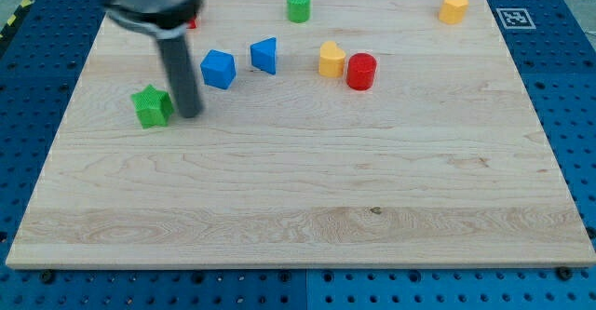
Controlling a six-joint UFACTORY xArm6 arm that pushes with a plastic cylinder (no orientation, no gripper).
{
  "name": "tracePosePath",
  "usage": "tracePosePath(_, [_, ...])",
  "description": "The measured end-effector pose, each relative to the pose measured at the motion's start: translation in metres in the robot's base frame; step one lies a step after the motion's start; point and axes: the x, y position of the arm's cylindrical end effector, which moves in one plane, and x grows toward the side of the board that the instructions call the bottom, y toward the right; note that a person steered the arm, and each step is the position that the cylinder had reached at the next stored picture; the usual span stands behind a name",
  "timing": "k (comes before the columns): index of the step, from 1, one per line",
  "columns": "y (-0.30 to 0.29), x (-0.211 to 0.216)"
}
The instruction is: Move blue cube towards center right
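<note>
Reaching down from the view's top left as a blurred dark housing, with the straight dark rod standing nearly upright below it. Resting my tip [191, 114] on the pale wooden desk [298, 208], just beside the green star-shaped block [152, 106] on that block's right, nearly touching or touching it; cannot tell which. Sitting below and to the left of the blue cube [218, 69], near it but apart. Carrying no hand at all: just the bare rod, so nothing opening, closing or holding.

Lying in the upper left part of the desk, that blue cube, well away from the centre right. Standing close on its right, a blue wedge-like block [264, 55], shape not fully clear. Sitting further right, a yellow block with a peaked top [331, 60], touching or almost touching a red cylinder [361, 72]. Standing near the top edge, a green cylinder [298, 6]. Occupying the top right corner, another yellow block [453, 7]. Peeking out behind the blurred housing, a sliver of something red [193, 21], shape hidden.

Showing beyond the desk's top right corner, a square black-and-white marker tag [510, 18], with no readable letters. Looking ridged and matt, the blocks; showing grain and plank seams, the wood; lying beneath, a blue perforated base [577, 114].
</note>
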Motion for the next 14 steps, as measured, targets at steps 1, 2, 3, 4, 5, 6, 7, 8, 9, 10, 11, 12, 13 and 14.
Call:
tracePosePath(1, [-0.032, -0.017])
tracePosePath(2, [-0.029, -0.029])
tracePosePath(3, [-0.026, -0.039])
tracePosePath(4, [-0.031, -0.084])
tracePosePath(5, [0.006, -0.102])
tracePosePath(6, [0.048, -0.074])
tracePosePath(7, [0.083, -0.053])
tracePosePath(8, [0.124, -0.035])
tracePosePath(9, [0.155, -0.007])
tracePosePath(10, [0.157, 0.004])
tracePosePath(11, [0.157, 0.004])
tracePosePath(12, [0.165, 0.017])
tracePosePath(13, [0.166, 0.041])
tracePosePath(14, [0.181, 0.055])
